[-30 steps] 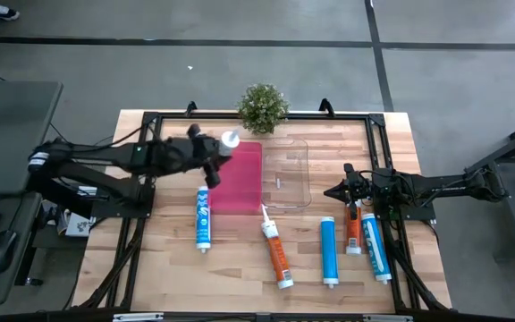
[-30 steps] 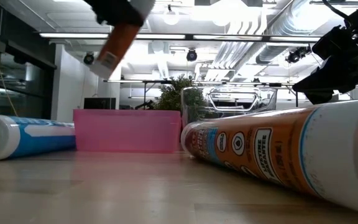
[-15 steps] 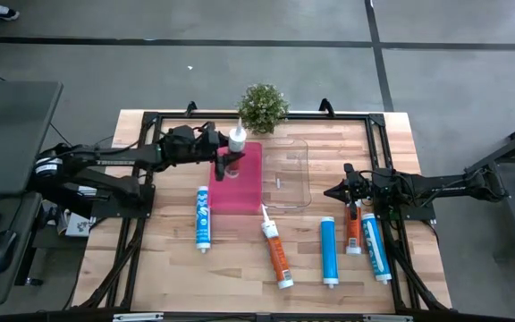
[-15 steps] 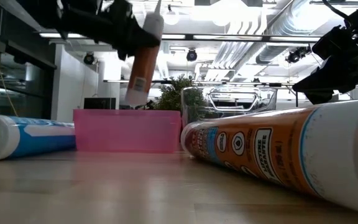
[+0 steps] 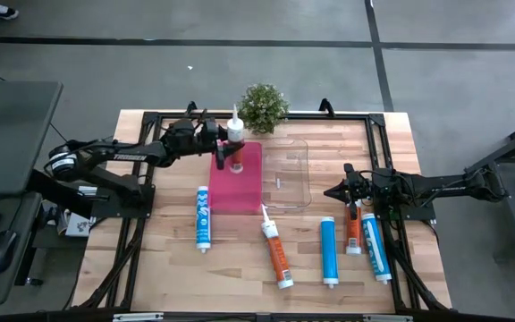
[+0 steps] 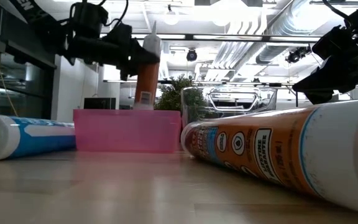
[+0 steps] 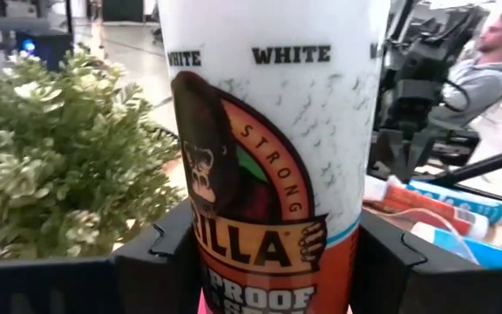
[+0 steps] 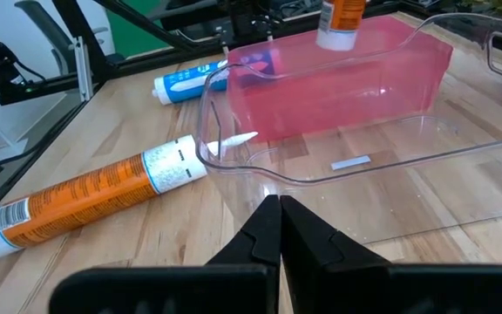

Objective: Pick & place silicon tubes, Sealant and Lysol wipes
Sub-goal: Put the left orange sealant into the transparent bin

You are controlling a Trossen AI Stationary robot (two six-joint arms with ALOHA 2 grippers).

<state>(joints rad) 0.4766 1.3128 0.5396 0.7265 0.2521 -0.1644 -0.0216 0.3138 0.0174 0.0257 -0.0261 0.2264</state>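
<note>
Left pincer (image 5: 225, 152) gripped a sealant tube (image 5: 234, 141) upright over the pink bin (image 5: 237, 179), nozzle up, base hanging just above the bin's far end. Tube had a white upper body with "WHITE" lettering and a gorilla logo, and an orange lower band with a white label; the dark fingers (image 7: 159, 253) clamped its sides in the left wrist view. Low view showed the tube's bottom (image 6: 144, 98) near the bin's rim (image 6: 127, 112); contact couldn't be told. Clear bin (image 5: 286, 174) sat touching the pink one on the right. On the tabletop (image 5: 168, 268): a blue-and-white tube (image 5: 202, 218) lay left of the pink bin, an orange tube (image 5: 276, 251) with a white nozzle lay in front of the bins, a blue tube (image 5: 329, 251) was further right, and an orange tube (image 5: 353, 233) and blue tube (image 5: 375, 247) lay side by side by the right arm. Right pincer (image 5: 343, 190) was fully closed, empty, hovering right of the clear bin. Small potted plant (image 5: 263, 107) stood behind the bins.
</note>
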